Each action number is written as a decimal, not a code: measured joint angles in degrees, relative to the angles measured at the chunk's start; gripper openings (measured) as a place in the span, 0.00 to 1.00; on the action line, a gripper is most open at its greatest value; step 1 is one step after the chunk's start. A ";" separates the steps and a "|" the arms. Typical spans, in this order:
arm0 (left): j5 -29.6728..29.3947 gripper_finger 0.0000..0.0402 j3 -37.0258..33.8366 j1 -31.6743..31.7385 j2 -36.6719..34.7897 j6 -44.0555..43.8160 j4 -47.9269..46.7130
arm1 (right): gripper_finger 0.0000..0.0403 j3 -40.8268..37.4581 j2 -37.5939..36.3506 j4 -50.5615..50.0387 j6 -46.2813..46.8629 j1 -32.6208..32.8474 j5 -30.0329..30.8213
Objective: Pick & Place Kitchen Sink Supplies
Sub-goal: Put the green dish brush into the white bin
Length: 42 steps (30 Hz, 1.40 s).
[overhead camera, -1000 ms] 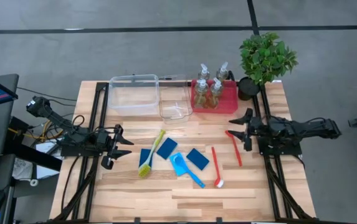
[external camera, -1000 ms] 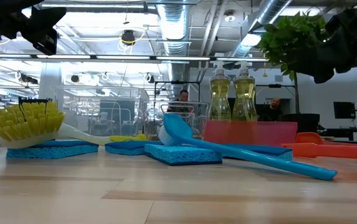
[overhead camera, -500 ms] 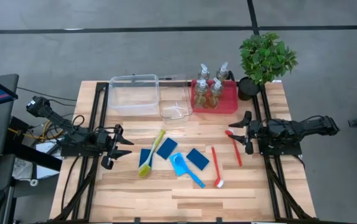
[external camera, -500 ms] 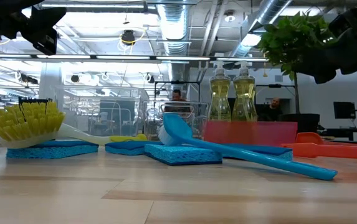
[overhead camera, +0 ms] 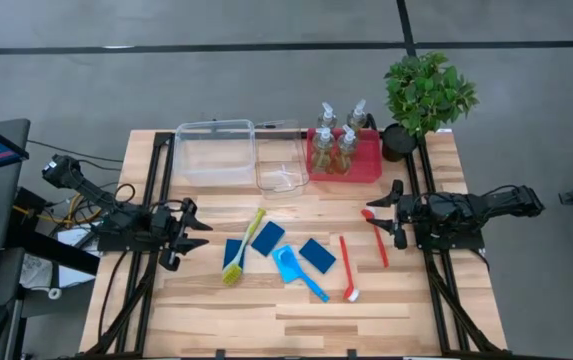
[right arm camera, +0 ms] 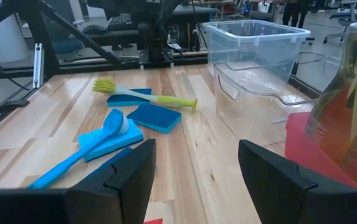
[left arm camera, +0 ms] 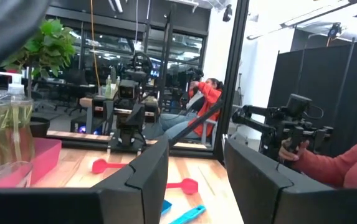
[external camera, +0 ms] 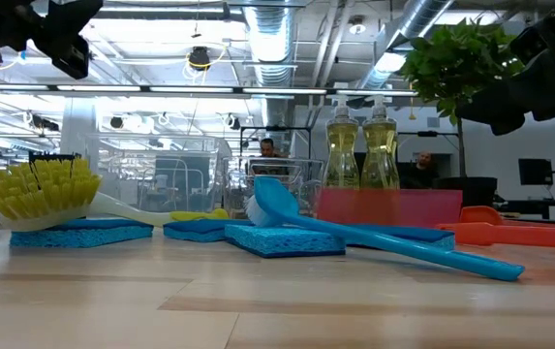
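Note:
Several clear pump bottles (overhead camera: 334,147) of yellow-green liquid stand upright in a red tray (overhead camera: 369,166) at the far right. At mid-table lie several flat blue sponges (overhead camera: 317,255). A green brush (overhead camera: 245,245) rests its bristle head on one sponge, and a blue brush (overhead camera: 301,275) rests its head on another. Two red brushes (overhead camera: 346,266) (overhead camera: 376,238) lie flat on the wood. My left gripper (overhead camera: 188,232) hovers open at the left, pointing toward the sponges. My right gripper (overhead camera: 394,213) hovers open at the right, just beside the farther red brush. Neither touches anything.
Two clear plastic bins (overhead camera: 216,150) (overhead camera: 282,165) stand at the far edge, left of the tray. A potted green plant (overhead camera: 427,92) is at the far right corner. Bare wood lies along the near edge (overhead camera: 286,325). People sit in the room beyond the table.
My right gripper has swung slightly toward the table's near edge and tipped down a little, staying open. The things on the table have not moved.

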 joint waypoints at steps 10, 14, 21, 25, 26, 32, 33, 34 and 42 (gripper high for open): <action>-0.40 0.39 0.00 0.00 0.01 0.82 1.31 | 0.55 0.00 0.00 -0.02 0.00 -0.03 0.10; -2.23 0.39 0.00 0.02 -0.02 2.89 4.65 | 0.55 0.00 0.00 0.32 0.00 -0.07 0.13; -1.99 0.39 0.00 0.01 0.44 2.64 5.28 | 0.55 0.00 0.00 0.67 0.05 -0.07 0.13; -1.97 0.39 0.00 0.00 0.69 2.62 5.94 | 0.55 0.00 0.00 0.97 2.41 -0.07 0.56; -1.97 0.39 0.00 -0.01 0.71 2.62 6.23 | 0.55 0.00 0.00 1.01 3.11 -0.07 1.14; -1.95 0.39 0.00 0.00 1.28 2.33 6.98 | 0.55 0.00 0.00 1.13 4.98 -0.07 4.94; -1.97 0.39 0.00 0.00 1.71 1.57 6.93 | 0.55 0.00 0.00 1.18 4.98 -0.07 4.94; -2.15 0.39 0.00 -0.01 2.35 0.95 6.88 | 0.55 0.00 0.00 1.36 4.98 -0.07 4.94; -5.18 0.39 0.55 -0.01 13.23 -3.55 6.60 | 0.55 0.00 0.00 3.05 4.98 -0.07 5.14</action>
